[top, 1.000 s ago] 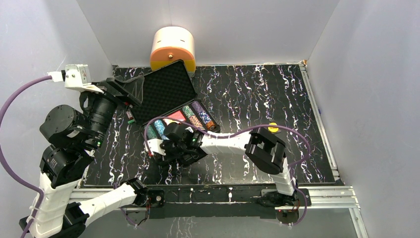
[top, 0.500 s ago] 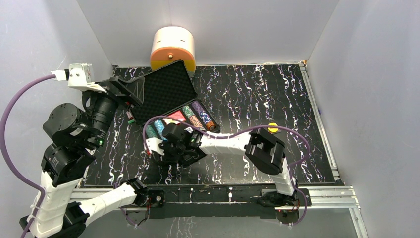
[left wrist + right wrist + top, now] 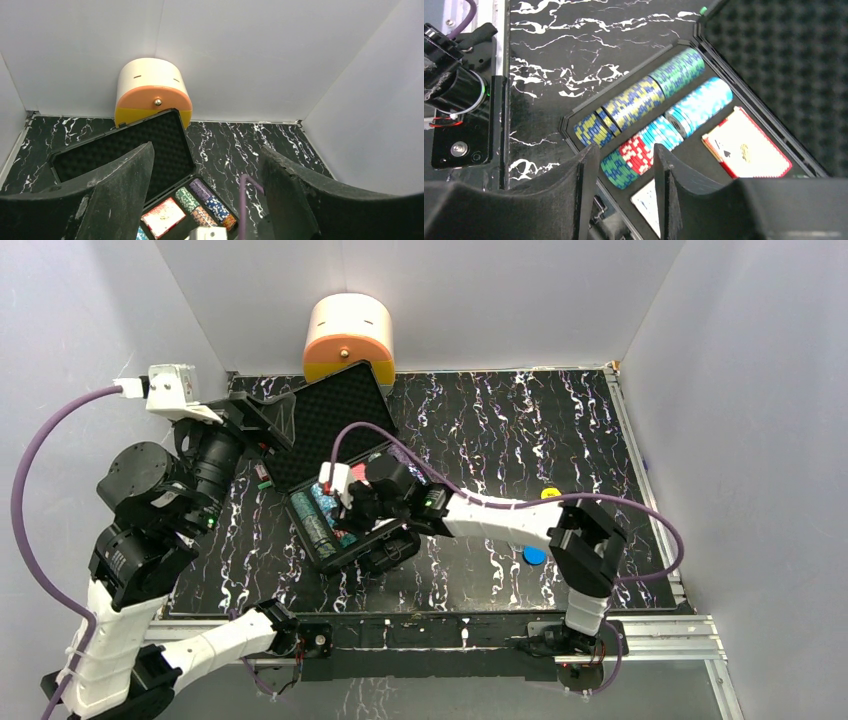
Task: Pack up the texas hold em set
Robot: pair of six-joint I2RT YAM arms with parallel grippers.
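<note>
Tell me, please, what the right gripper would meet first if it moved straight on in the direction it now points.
Most likely the bare table top beyond the left edge of the case, ahead of the right gripper; how far off it lies is unclear.

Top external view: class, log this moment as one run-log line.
briefcase: lid open | right pincer: open above chips | left pincer: open, empty | yellow disc, blue disc: outside briefcase
</note>
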